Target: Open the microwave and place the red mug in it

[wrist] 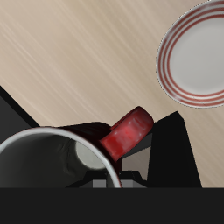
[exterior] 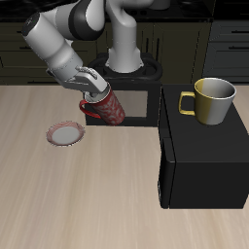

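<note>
Red mug (exterior: 109, 103) is up off the surface (exterior: 58, 195), hanging tilted at the microwave's (exterior: 199, 160) open front, just beside its swung-out door (exterior: 136, 102). Its long axis slants, the rim up toward the pincer (exterior: 94, 86), the base down and toward the oven. The pincer is clenched on the mug's rim. From the wrist, the grey-white inside (wrist: 52, 162) faces the camera and the red handle (wrist: 129, 133) sticks out sideways. A striped plate (exterior: 67, 133) lies flat nearby; a yellow mug (exterior: 211, 100) stands upright atop the microwave.
</note>
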Motion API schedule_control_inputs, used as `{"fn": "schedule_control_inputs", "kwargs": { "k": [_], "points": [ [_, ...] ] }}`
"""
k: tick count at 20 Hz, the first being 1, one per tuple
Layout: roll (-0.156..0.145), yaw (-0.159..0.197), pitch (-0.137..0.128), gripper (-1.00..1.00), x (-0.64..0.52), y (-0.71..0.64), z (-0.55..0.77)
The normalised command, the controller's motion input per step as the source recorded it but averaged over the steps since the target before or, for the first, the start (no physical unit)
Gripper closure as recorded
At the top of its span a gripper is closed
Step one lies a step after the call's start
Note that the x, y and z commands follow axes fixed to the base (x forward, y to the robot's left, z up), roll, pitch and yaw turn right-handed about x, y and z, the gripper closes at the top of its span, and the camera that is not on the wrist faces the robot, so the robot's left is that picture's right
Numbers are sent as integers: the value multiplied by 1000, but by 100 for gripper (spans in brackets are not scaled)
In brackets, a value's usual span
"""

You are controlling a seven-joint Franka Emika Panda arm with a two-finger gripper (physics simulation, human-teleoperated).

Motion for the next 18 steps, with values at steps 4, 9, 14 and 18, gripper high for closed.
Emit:
{"fn": "schedule_control_inputs", "kwargs": {
  "k": [4, 9, 14, 18],
  "points": [
    [32, -3, -22, 100, 3, 123, 59],
    [43, -23, -1, 100, 62, 221, -7],
    [40, -2, -1, 100, 9, 233, -43],
    [57, -22, -1, 100, 4, 328, -84]
  ]
}}
